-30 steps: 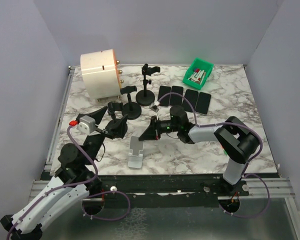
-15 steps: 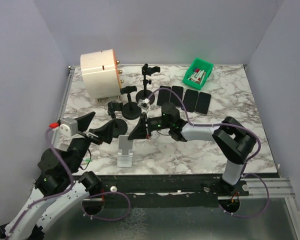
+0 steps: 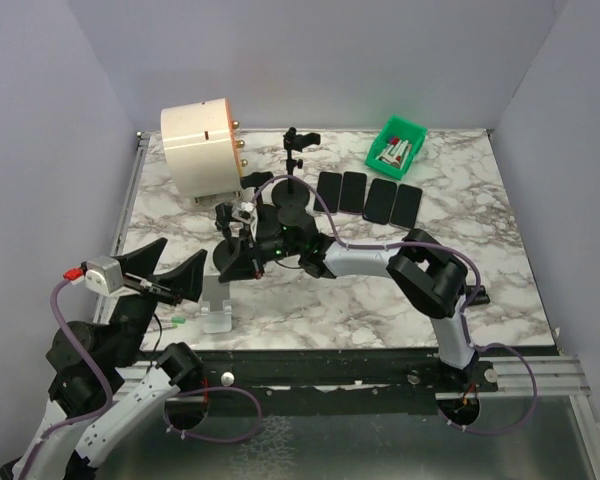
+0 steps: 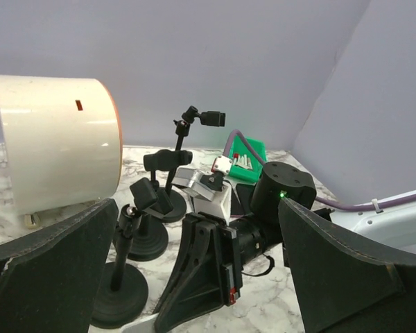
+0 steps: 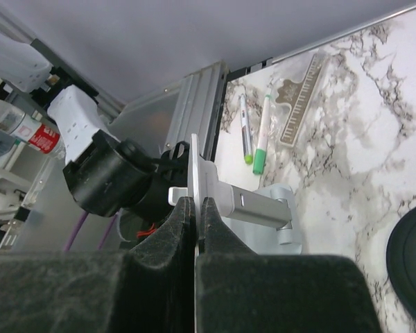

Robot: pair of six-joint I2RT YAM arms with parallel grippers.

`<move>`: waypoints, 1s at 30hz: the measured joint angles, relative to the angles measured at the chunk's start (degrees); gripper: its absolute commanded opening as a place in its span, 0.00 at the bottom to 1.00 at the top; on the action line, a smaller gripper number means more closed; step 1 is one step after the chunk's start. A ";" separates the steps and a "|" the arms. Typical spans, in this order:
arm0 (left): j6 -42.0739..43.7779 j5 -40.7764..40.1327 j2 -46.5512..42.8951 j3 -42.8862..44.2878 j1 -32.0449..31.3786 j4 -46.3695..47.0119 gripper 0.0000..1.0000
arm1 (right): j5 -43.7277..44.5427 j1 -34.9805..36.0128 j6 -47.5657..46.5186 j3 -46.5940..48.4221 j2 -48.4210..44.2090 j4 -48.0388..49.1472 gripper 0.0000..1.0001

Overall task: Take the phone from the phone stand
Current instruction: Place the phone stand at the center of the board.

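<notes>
The silver phone stand (image 3: pixel 217 318) is held over the near left edge of the marble worktop (image 3: pixel 360 290). In none of the views can I make out a phone on it, and its backplate looks bare. The only handsets on show are four dark phones (image 3: pixel 382 198) lying flat in a row on the far right side, well apart from the stand, with their long axes running away from the arm bases. The phone may already be off, or the one meant may be among those four; I cannot tell which.

The right hand (image 5: pixel 196 202) is closed tight, pads together, with the upright plate of the stand gripped between them. It reaches across to the left. From its wrist camera the stand lies straight ahead of the fingertips, its upright plate edge-on and caught in the seam between the fingers. The left hand (image 3: pixel 183 255) is spread wide and holds nothing. It hovers just beside the stand, a little farther up the worktop and to the left.

By my reading both hands are near the stand. The left is ready to close on something, while the right already holds the stand
</notes>
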 measured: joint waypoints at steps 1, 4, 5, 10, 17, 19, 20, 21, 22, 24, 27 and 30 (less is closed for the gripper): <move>-0.09 -0.22 -0.26 0.02 0.00 -0.39 0.99 | 0.20 0.33 -0.37 0.92 0.57 -0.09 0.00; -0.52 -0.55 -0.59 0.04 0.00 -1.31 0.99 | 1.29 1.14 -2.03 3.10 2.05 -0.57 0.00; -0.70 -0.57 -0.59 0.04 0.00 -1.75 0.99 | 1.60 1.40 -2.67 3.76 2.56 -1.05 0.00; -1.51 -0.59 -0.59 0.04 0.00 -2.47 0.99 | 3.04 2.45 -5.97 7.61 5.57 -3.78 0.00; -1.95 -0.59 -0.59 0.04 0.00 -2.54 0.99 | 3.58 3.06 -9.57 14.29 9.55 -6.78 0.00; -2.01 -0.59 -0.59 0.04 0.00 -2.54 0.99 | 3.67 3.19 -10.16 15.87 10.40 -7.19 0.00; -2.03 -0.59 -0.59 0.04 0.00 -2.54 0.99 | 3.67 3.26 -10.40 16.31 10.64 -7.34 0.00; -2.08 -0.59 -0.59 0.04 0.00 -2.54 0.99 | 3.67 3.34 -10.58 16.44 10.71 -7.52 0.00; -2.14 -0.59 -0.59 0.04 0.00 -2.54 0.99 | 3.67 3.41 -10.69 16.44 10.71 -7.65 0.00; -2.16 -0.59 -0.59 0.04 0.00 -2.56 0.99 | 3.72 3.52 -10.80 16.37 10.71 -7.63 0.00; -2.16 -0.59 -0.61 0.04 0.00 -2.58 0.99 | 3.93 3.63 -10.99 15.17 10.54 -6.82 0.00; -2.19 -0.57 -0.59 0.02 0.00 -2.58 0.99 | 4.59 3.63 -10.91 11.74 9.25 -4.94 0.00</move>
